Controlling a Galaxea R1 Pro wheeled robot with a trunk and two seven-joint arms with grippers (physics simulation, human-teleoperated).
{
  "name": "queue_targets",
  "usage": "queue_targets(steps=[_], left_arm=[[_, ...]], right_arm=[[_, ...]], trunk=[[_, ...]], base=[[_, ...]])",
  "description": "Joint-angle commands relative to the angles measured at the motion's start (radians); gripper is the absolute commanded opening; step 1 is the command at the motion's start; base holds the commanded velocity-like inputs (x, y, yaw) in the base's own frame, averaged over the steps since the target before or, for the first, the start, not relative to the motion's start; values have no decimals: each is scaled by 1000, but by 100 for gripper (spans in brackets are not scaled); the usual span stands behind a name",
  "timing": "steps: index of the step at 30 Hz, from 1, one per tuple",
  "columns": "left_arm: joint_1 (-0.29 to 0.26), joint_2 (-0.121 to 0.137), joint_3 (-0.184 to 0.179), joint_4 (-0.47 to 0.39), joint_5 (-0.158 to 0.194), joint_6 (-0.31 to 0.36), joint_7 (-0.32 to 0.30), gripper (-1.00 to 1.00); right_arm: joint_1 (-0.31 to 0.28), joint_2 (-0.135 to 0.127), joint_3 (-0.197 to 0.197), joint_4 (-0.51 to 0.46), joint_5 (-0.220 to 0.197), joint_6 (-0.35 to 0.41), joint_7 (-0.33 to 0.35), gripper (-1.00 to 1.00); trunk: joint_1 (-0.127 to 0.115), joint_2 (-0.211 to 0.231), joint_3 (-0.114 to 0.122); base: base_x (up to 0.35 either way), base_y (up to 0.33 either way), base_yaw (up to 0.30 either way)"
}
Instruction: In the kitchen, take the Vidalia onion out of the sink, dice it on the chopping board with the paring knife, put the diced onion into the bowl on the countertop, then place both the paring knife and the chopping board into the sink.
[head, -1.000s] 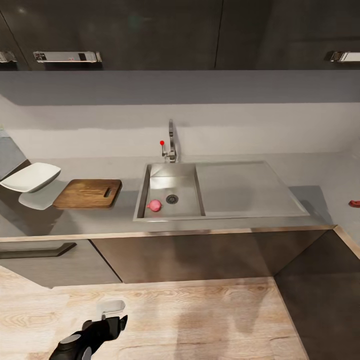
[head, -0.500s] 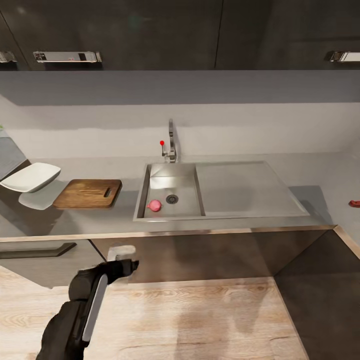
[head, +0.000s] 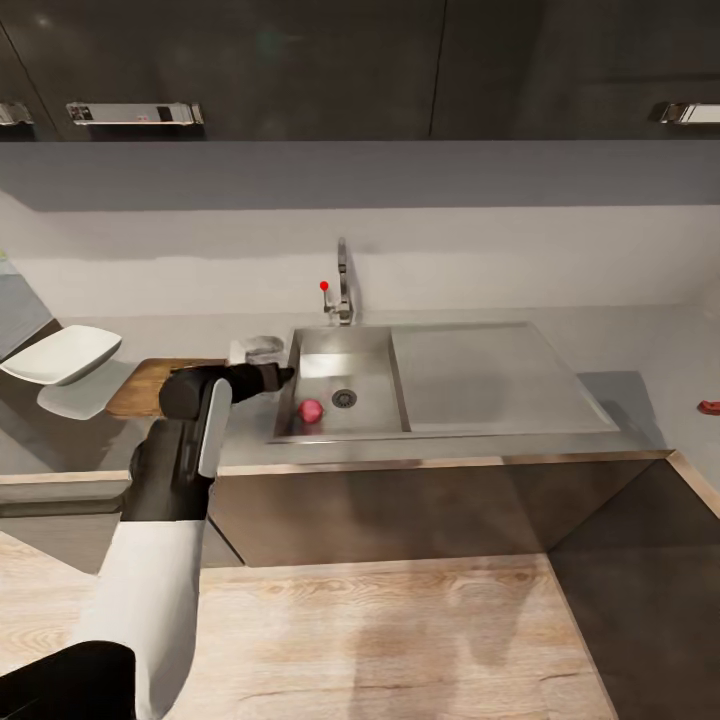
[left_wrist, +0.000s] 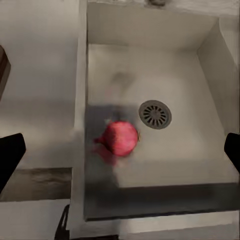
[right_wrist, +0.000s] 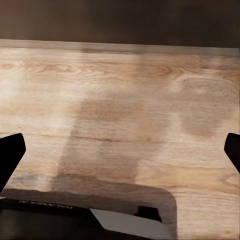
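Pink-red round Vidalia onion (left_wrist: 120, 138): lies in grey steel sink (head: 390, 345) beside drain. Our left gripper (head: 283, 375), jaws spread wide, empty, has risen from floor level to basin's edge; we judge grasp comes next. Right gripper (right_wrist: 120, 150): wide, over floor.

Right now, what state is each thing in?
Vidalia onion: whole, lying in the sink beside the drain.
Left claw: open, above the onion.
Right claw: open, facing the floor.
Chopping board: bare, partly hidden.
Bowl: empty.
Paring knife: on the countertop.
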Motion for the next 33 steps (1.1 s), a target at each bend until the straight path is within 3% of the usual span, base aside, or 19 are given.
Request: queue_targets(steps=[1,3,9,11,12,15,24,33], left_arm=[[-17,-1,2,17,4,4,3,100],[-65,-4,1,73,3,3,3,100],[-80,-2,-14,116,2,3,1,100],[-82,2,-40,127,1,2,0,100],[-82,15,-86,130,-1,1,-1,100],[-83,42,-117,131,0,1,-1,100],[-83,56,-130,132,-1,0,-1,100],[-83,55,-130,136,-1,-2,-1,100]], right_arm=[[-1,0,6,1,-1,0,-5,100],[-1,0,6,1,-1,7,-5,100],[-1,0,6,1,-1,9,-5,100],[-1,0,6,1,-1,10,-5,100],[-1,0,7,1,0,9,-5,100],[-1,-1,7,1,-1,9,-3,100],[-1,-1,7,1,-1,8,-2,100],[-1,-1,7,1,-1,8,-2,100]], trunk=[[0,-2,-2],[0,-2,-2],[0,-2,-2],[0,-2,-2],[0,-2,-2],[0,-2,-2],[0,-2,-2],[0,-2,-2]], base=[[0,0,0],[0,0,0],[0,0,0],[0,0,0],[0,0,0],[0,0,0],[12,-7,0],[185,-183,0]])
